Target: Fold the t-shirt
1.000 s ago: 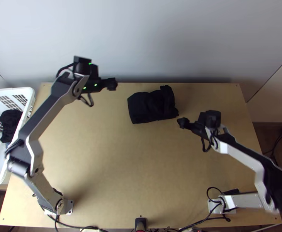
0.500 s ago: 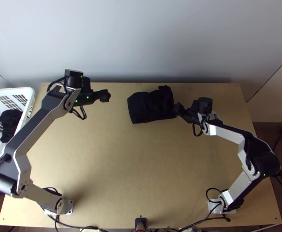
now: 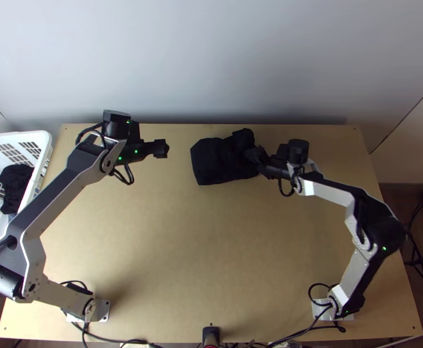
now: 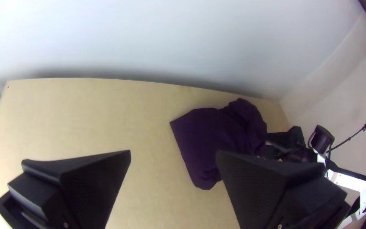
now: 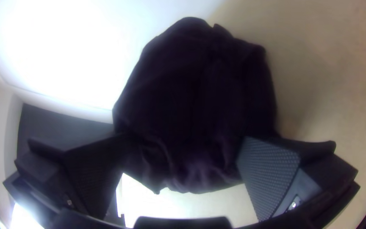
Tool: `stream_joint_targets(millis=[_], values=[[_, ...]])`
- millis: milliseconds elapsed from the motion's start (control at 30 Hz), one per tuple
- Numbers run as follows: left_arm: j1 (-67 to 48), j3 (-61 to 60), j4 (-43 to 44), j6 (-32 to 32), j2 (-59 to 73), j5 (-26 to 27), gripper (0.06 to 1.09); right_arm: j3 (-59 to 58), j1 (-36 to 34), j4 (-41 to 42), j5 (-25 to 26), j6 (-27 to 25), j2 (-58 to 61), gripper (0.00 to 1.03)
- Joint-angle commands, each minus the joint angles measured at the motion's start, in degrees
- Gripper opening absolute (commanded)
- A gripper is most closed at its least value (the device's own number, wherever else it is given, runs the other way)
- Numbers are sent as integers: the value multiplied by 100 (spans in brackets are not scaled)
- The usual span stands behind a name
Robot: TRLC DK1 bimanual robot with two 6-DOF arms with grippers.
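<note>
Black t-shirt (image 3: 214, 162), one bundle, left tool (image 3: 161, 148) wide open, empty, right tool (image 3: 258, 156) wide open, cloth between.

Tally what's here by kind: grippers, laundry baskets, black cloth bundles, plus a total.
Grippers: 2 (left gripper, right gripper)
Laundry baskets: 1
Black cloth bundles: 2 (t-shirt on table, bundle in basket)
Total: 5
</note>
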Motion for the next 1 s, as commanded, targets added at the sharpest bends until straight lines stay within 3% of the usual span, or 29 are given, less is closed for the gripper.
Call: stream_joint_targets(millis=[0, 67, 167, 200, 267, 300, 367, 533, 667, 967], values=[[25, -56, 46, 10, 71, -52, 103, 687, 185, -293, -61, -99, 659, 99], [95, -117, 46, 19, 80, -44, 103, 1100, 203, -926, -70, -398, 844, 99], [174, -188, 46, 27, 71, -44, 103, 1645, 291, -1867, -61, -855, 1081, 81], [200, -188, 46, 27, 63, -44, 103, 1741, 317, -1981, -43, -934, 1125, 65], [227, -196, 46, 36, 54, -44, 103, 1891, 370, -2095, 45, -1145, 1178, 15], [235, -196, 46, 36, 45, -44, 103, 2032, 405, -2341, 27, -1339, 1240, 2], [271, -188, 55, 54, 45, -44, 103, 2181, 502, -2746, 36, -1602, 1292, 3], [350, -161, 125, 36, 36, -17, 103, 2032, 484, -2798, 185, -1761, 1073, 3], [464, -188, 108, 36, 19, 44, 103, 2067, 89, -2772, 335, -1805, 826, 3], [613, -460, 125, 54, -131, 238, 103, 1741, -694, -2790, 783, -2437, 202, 3]])
